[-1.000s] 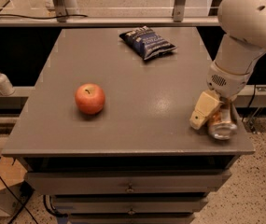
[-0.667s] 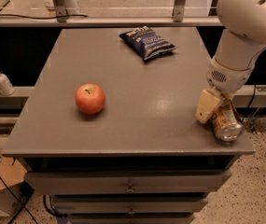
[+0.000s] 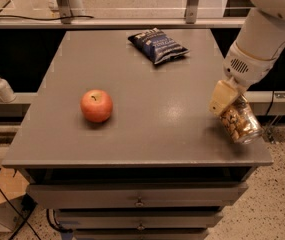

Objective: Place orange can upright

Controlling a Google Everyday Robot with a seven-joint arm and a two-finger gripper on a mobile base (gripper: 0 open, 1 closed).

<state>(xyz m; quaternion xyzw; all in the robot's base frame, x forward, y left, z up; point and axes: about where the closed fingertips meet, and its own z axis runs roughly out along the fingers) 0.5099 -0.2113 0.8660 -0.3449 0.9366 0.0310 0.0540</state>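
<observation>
Your claw (image 3: pixel 230 108) is at the right front corner of the counter (image 3: pixel 157 119), coming down from the white arm (image 3: pixel 264 36) that enters from the upper right. It is clamped on the can (image 3: pixel 240 124). You can see one tan finger (image 3: pixel 223 97) lying flat against the can's upper left side, and the other finger is hidden behind the can.

The can is not upright. Its long axis is tilted, running from upper left at the claw down to lower right. The silver end you can see faces down, to the right and towards the camera, close to the counter's right edge. The other end is tucked up under the claw and you cannot see it. The mottled orange-gold side faces you. You cannot tell whether the low end is touching the counter or is just above it.

Elsewhere on the counter, the apple (image 3: pixel 96 105) sits on the left half with its stem up, well apart from the can. A dark blue chip bag (image 3: pixel 157 45) lies flat near the back edge, also well clear of the claw.

Off the counter to the left, a pump bottle (image 3: pixel 1 85) stands on a lower ledge. Closed drawers (image 3: pixel 139 196) sit below the counter's front edge.
</observation>
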